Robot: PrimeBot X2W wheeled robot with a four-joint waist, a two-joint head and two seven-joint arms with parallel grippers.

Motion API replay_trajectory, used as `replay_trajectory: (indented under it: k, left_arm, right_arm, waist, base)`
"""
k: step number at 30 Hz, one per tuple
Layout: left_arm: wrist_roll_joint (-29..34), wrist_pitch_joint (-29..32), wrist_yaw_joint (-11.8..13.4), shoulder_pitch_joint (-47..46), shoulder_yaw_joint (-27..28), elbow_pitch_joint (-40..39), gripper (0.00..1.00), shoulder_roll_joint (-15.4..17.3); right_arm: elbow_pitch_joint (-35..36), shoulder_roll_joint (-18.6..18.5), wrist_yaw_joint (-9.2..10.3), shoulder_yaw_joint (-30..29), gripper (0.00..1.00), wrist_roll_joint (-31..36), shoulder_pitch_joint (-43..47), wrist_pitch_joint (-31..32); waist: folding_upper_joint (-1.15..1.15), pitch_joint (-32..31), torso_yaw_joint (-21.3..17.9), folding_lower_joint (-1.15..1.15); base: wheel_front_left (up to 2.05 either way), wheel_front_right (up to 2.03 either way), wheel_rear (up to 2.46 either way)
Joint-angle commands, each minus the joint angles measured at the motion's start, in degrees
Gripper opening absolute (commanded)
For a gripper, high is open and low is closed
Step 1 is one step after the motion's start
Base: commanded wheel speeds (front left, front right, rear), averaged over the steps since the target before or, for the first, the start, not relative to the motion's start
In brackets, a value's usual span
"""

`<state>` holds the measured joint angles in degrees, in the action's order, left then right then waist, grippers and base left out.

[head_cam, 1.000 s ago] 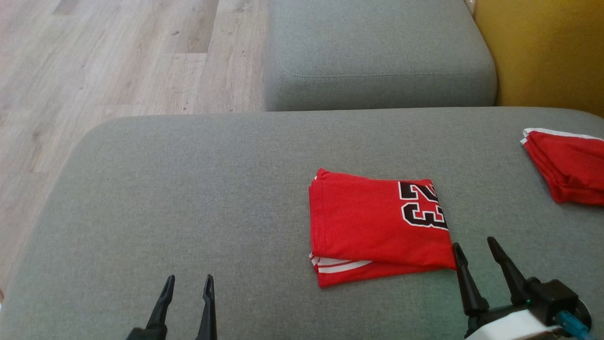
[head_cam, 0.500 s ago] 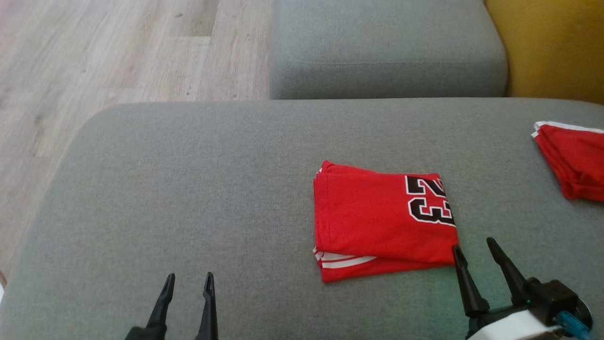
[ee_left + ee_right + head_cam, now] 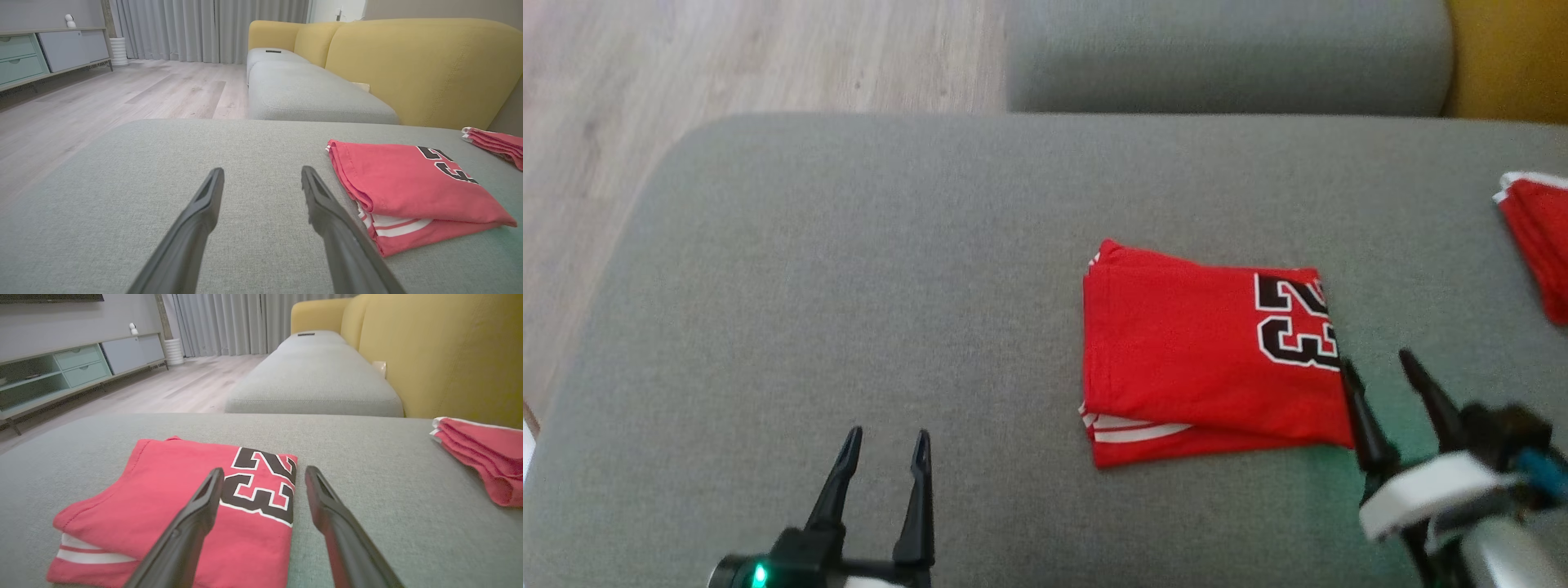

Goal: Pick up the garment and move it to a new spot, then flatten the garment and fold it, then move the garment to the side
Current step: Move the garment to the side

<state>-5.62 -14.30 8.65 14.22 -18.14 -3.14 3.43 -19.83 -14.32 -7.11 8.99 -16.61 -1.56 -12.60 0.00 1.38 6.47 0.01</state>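
Observation:
The garment (image 3: 1201,351) is a red jersey with a black number 23, folded into a rectangle on the grey sofa cushion (image 3: 849,286). It also lies at the right of the left wrist view (image 3: 408,188) and at the lower left of the right wrist view (image 3: 184,498). My right gripper (image 3: 1380,363) is open at the jersey's right edge, its left finger over the fabric and its right finger over bare cushion. My left gripper (image 3: 885,441) is open over bare cushion, well left of the jersey, holding nothing.
A second folded red cloth (image 3: 1539,237) lies at the cushion's far right edge. Another grey seat cushion (image 3: 1225,57) stands behind, with a yellow sofa back (image 3: 449,355) to its right. Wooden floor (image 3: 686,73) runs along the left.
The head camera has tilted down, so the whole scene sits higher in the picture. Both grippers show further up the view, the right one now at the jersey's right edge. Both stay open.

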Motion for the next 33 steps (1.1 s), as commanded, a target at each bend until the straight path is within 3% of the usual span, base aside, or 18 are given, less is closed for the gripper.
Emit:
replay_trajectory:
  k: [1,10,17,18,19,20,22,23,27,33]
  left_arm:
    - [0.34,-0.70,0.51,-3.72,0.91,-1.91,1.00,-0.55]
    - [-0.23,-0.70,1.56,-8.34,-2.91,-0.99,1.00,-0.55]
    - [-0.68,-0.70,2.66,-10.08,-4.08,-0.26,1.00,-0.55]
    - [-0.69,-0.70,2.82,-10.27,-4.19,-0.23,1.00,-0.55]
    - [-0.72,-0.70,2.95,-10.46,-4.28,-0.21,1.00,-0.55]
    - [-0.72,-0.70,2.95,-10.46,-4.28,-0.21,1.00,-0.55]
    - [-0.80,-0.70,3.12,-10.89,-4.50,-0.21,1.00,-0.55]
    - [-0.80,-0.70,3.19,-11.15,-4.61,-0.24,1.00,-0.55]
    - [-0.72,-0.70,3.41,-12.58,-5.02,-0.66,1.00,-0.55]
    - [-0.22,-0.70,3.46,-16.30,-6.18,-1.72,1.00,-0.55]
  right_arm:
    - [-0.13,-2.07,-0.37,0.72,1.00,-1.44,-4.66,1.78]
    - [-10.54,-6.26,-0.37,1.85,1.00,-12.80,-15.10,17.11]
    - [-13.24,-7.41,-0.37,7.10,1.00,-18.45,-15.81,19.89]
    - [-13.38,-7.39,-0.37,7.88,0.89,-19.47,-15.86,20.33]
    - [-13.45,-7.49,-0.37,8.67,0.67,-20.37,-16.03,20.73]
    - [-13.45,-7.49,-0.37,8.67,0.67,-20.37,-16.03,20.73]
    - [-13.53,-7.94,-0.37,9.90,0.16,-21.97,-16.69,21.07]
    - [-13.64,-8.22,-0.37,10.26,0.00,-22.64,-17.16,21.03]
    - [-13.66,-10.43,-0.37,11.15,0.00,-24.27,-20.27,20.61]
    - [-12.55,-16.71,-0.37,11.11,0.00,-24.64,-27.48,19.95]
  waist:
    - [0.00,1.68,0.29,-0.01]
    - [0.00,6.55,1.77,-0.01]
    - [0.00,9.10,2.29,-0.01]
    - [0.00,9.41,2.21,-0.01]
    - [0.00,9.73,2.09,-0.01]
    - [0.00,9.73,2.09,-0.01]
    - [0.00,10.35,1.76,-0.01]
    - [0.00,10.66,1.54,-0.01]
    - [0.00,12.46,0.25,-0.01]
    - [0.00,16.98,-2.44,-0.01]
  base:
    - [0.00,0.00,0.00]
    - [0.00,0.00,0.00]
    - [0.00,0.00,0.00]
    - [0.00,0.00,0.00]
    - [0.00,0.00,0.00]
    - [0.00,0.00,0.00]
    - [0.00,0.00,0.00]
    - [0.00,0.00,0.00]
    - [0.00,0.00,0.00]
    - [0.00,0.00,0.00]
